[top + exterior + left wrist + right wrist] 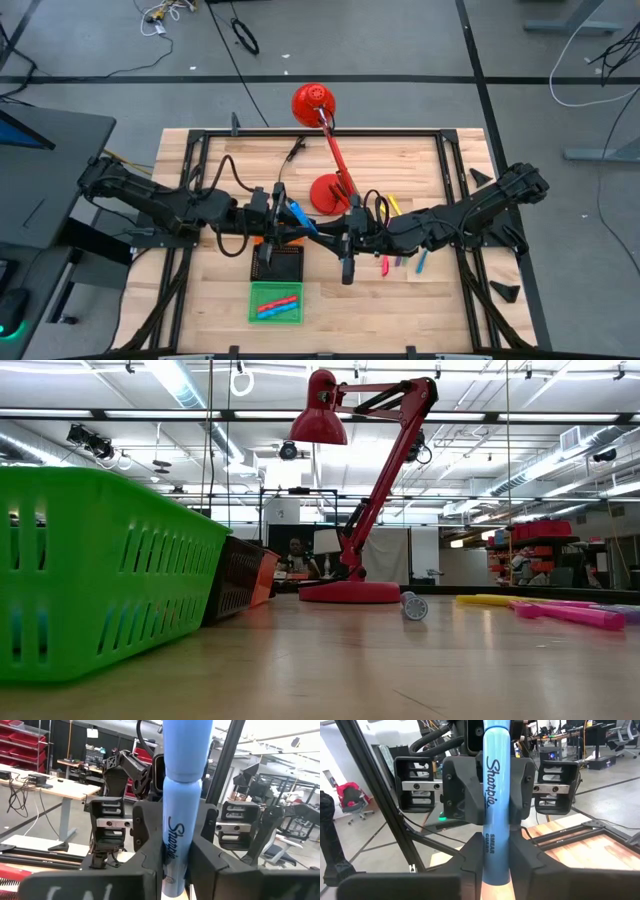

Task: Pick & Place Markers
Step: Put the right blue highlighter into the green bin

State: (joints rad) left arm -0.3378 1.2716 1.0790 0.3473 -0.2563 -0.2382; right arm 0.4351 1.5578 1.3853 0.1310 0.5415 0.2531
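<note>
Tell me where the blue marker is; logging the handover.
High view, mid-table: the blue marker sits between left pincer and right pincer, both gripping it, above the black tray.

A red desk lamp (325, 150) stands at the table's twelve o'clock side, its round base (330, 192) just above centre, its arm (337, 152) slanting toward eleven o'clock to the shade (311, 102). A black tray (279, 262) sits toward seven o'clock from the base, with a green tray (276, 302) at its six o'clock, near the edge of the wooden table (200, 300). An orange tray edge (265, 576) shows behind the black one in the low view. Cables (243, 38) trail over the grey floor (400, 40) at twelve o'clock.
</note>
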